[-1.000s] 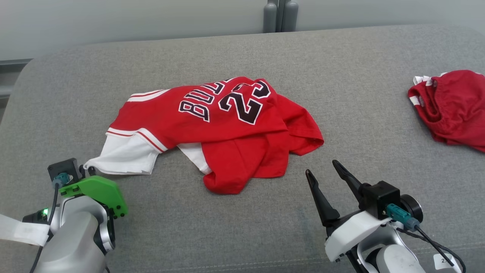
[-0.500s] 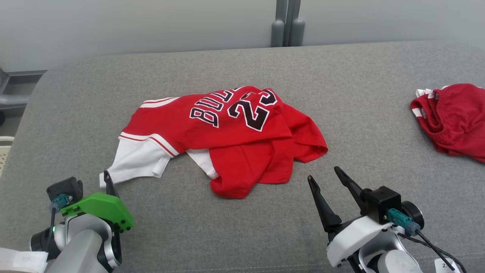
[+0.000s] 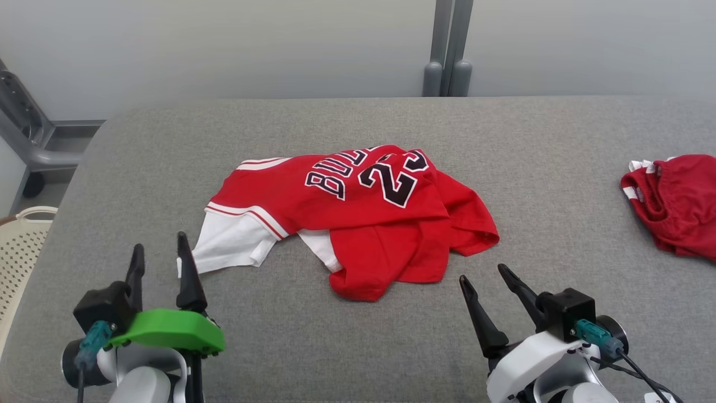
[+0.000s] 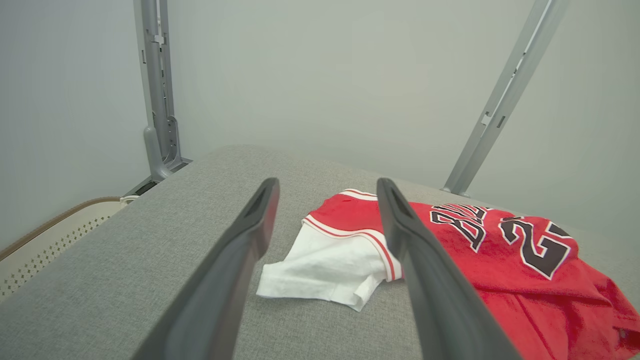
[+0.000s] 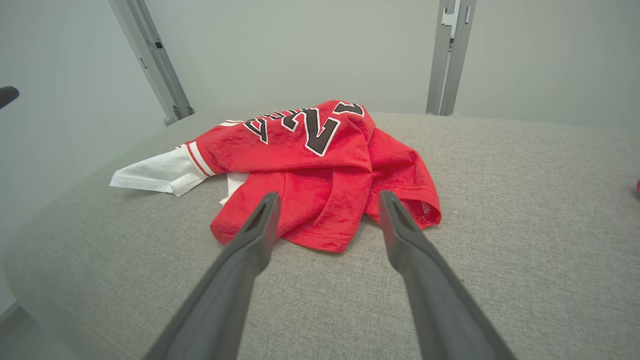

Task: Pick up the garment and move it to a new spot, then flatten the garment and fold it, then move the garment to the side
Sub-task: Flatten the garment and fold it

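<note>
Your red Bulls jersey [image 3: 358,212] lies crumpled in the middle of the grey table [image 3: 559,168], its white sleeve [image 3: 229,246] trailing toward your left claw [image 3: 159,242], which stands wide open and empty just short of it. Your right claw [image 3: 482,272], equally spread and empty, sits near the red hem [image 3: 358,291], so each looks placed to take an edge for flattening.

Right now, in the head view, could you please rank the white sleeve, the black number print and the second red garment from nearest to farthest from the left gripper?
1. white sleeve, just ahead and to the right of the left gripper
2. black number print, farther back on the jersey, mid-surface
3. second red garment, at the far right edge
</note>
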Motion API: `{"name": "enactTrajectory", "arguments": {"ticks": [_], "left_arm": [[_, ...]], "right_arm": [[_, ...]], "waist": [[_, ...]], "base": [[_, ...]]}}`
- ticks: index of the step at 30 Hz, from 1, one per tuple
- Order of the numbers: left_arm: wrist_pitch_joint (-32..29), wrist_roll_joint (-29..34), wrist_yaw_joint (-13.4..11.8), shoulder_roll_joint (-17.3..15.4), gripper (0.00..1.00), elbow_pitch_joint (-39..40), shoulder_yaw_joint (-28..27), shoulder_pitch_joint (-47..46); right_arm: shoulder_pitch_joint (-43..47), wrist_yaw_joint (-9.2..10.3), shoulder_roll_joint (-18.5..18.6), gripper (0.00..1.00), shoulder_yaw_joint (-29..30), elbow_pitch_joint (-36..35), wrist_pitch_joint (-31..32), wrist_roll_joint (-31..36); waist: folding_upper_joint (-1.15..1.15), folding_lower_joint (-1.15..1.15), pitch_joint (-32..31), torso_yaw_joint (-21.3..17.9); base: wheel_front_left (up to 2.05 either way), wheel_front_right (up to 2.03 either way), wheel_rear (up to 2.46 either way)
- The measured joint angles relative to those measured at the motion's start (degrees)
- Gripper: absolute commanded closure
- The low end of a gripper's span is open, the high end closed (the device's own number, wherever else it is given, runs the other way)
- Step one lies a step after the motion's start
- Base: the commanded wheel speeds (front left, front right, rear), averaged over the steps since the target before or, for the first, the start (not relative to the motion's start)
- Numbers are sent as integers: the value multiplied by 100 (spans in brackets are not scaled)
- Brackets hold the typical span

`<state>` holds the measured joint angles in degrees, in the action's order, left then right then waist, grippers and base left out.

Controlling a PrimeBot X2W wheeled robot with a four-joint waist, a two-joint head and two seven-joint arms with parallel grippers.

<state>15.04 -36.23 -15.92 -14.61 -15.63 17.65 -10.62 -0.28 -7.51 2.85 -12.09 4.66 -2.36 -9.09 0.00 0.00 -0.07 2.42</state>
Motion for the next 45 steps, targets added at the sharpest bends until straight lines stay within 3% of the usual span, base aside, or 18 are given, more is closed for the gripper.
{"name": "enactTrajectory", "arguments": {"ticks": [11,20,30,45], "left_arm": [[0,886,1161,561,0,1232,-330,991],[0,1279,1746,736,0,1207,-466,1386],[0,1532,1880,983,0,1122,-459,1331],[0,1638,1997,1127,0,973,-480,1133]], "right_arm": [[20,0,0,0,49,216,66,-14],[-411,0,-1,0,-42,1067,479,287],[-1312,0,0,0,194,2346,412,954],[-2058,-1,-9,0,124,3768,175,1160]], "waist": [[0,0,-109,213],[0,0,-107,474],[0,0,152,826],[0,0,624,1279]], "base": [[0,0,0],[0,0,0],[0,0,0],[0,0,0]]}}
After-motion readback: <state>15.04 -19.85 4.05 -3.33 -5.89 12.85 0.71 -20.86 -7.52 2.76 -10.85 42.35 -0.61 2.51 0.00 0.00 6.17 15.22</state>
